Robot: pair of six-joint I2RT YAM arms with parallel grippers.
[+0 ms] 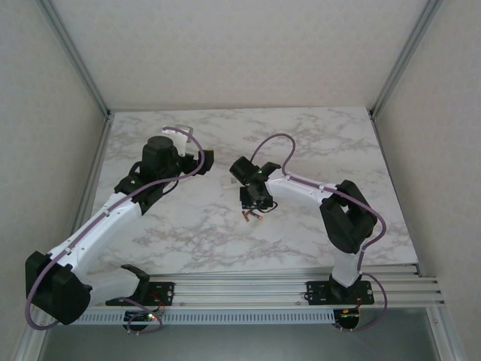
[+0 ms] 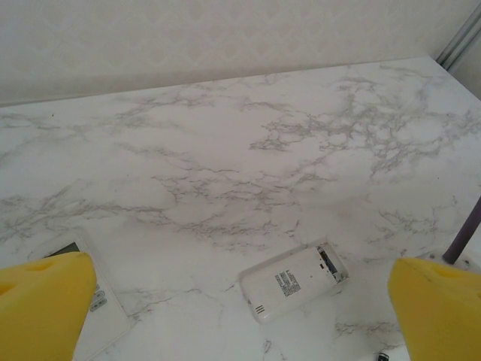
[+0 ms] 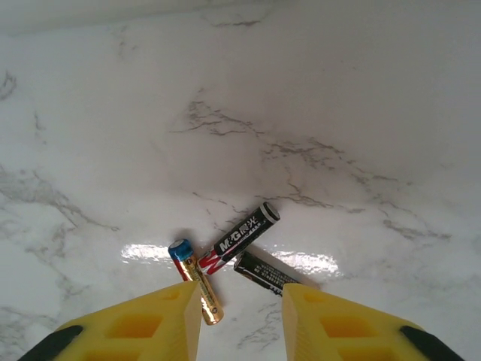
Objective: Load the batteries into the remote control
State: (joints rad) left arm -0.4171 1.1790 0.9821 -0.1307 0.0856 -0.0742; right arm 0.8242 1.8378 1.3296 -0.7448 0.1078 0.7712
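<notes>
Yellow-tipped right gripper (image 3: 240, 320) hangs partly open just above the crowded batteries (image 3: 239, 241); closing could pinch two together or roll one away.

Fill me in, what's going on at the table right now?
The right claw hangs open just above three batteries lying in a loose cluster on the marble table; none is gripped yet. The left claw, also open, is poised over a white remote lying back-up, with a second white device nearby, partly hidden by a finger.
</notes>
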